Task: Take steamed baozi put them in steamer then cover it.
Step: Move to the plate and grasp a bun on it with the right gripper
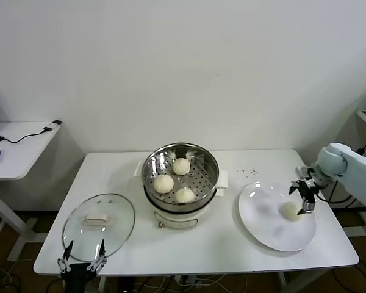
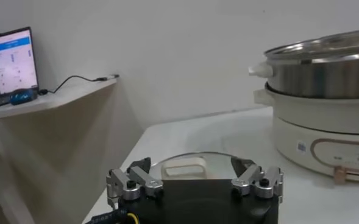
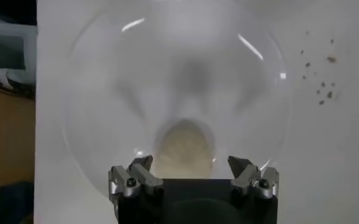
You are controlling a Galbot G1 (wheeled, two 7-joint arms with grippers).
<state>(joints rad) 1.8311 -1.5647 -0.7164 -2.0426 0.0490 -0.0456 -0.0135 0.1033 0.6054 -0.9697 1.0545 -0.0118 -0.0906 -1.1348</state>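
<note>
Right gripper (image 1: 306,203): we see it low over the white plate (image 1: 262,226) on the right side of the table, fingers spread apart, nothing held. In the right wrist view the gripper (image 3: 192,173) looks straight down, one finger either side of the bun.

Last baozi (image 1: 291,211): we find it alone on the plate, just beside the right gripper's fingertips; the same bun (image 3: 184,151) shows pale and round between the open fingers in the right wrist view.

Baozi in the pot: we count three on the perforated tray, one at the back (image 1: 181,166), one at the left (image 1: 163,183), one at the front (image 1: 184,195).

Steamer (image 1: 211,160): we see it mid-table on its white base, uncovered; its steel wall (image 2: 325,76) fills the far side of the left wrist view.

Cover (image 1: 113,231): the glass lid lies flat on the table left of the steamer, cream handle up, well apart from the pot.

Left gripper (image 1: 80,255): we spot it parked at the near table edge, just in front of the cover, fingers apart and empty (image 2: 194,179).

Table (image 1: 219,244): white, with a few dark specks (image 1: 249,173) behind the plate.
</note>
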